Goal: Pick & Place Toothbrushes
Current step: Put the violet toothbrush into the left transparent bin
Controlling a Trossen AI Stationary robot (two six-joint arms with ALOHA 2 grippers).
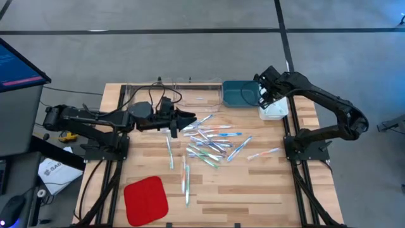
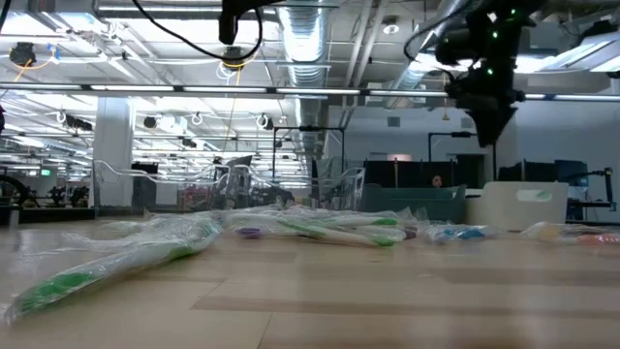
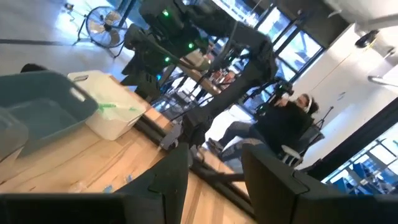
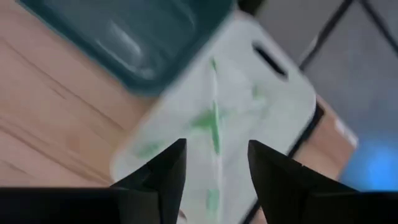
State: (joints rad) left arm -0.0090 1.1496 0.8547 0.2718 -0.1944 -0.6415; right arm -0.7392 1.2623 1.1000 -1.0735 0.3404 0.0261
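Jaws parted on both: my right gripper (image 4: 213,163) over the white bin (image 1: 274,111), upper right, with green toothbrushes (image 4: 214,127) in it; loose toothbrushes (image 1: 212,142) mid-frame; I'd lift straight clear; left gripper (image 1: 188,118) hovers beside the pile, arm reaching across.

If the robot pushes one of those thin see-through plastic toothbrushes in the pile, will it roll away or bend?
Probably neither. The thin translucent plastic toothbrushes lie straight even where they cross in the pile on the wooden table, so they look stiff. They seem light and slim, so a nudge would likely slide or spin one. Their glossy wrapping in the low view hints they may be slippery to pinch.
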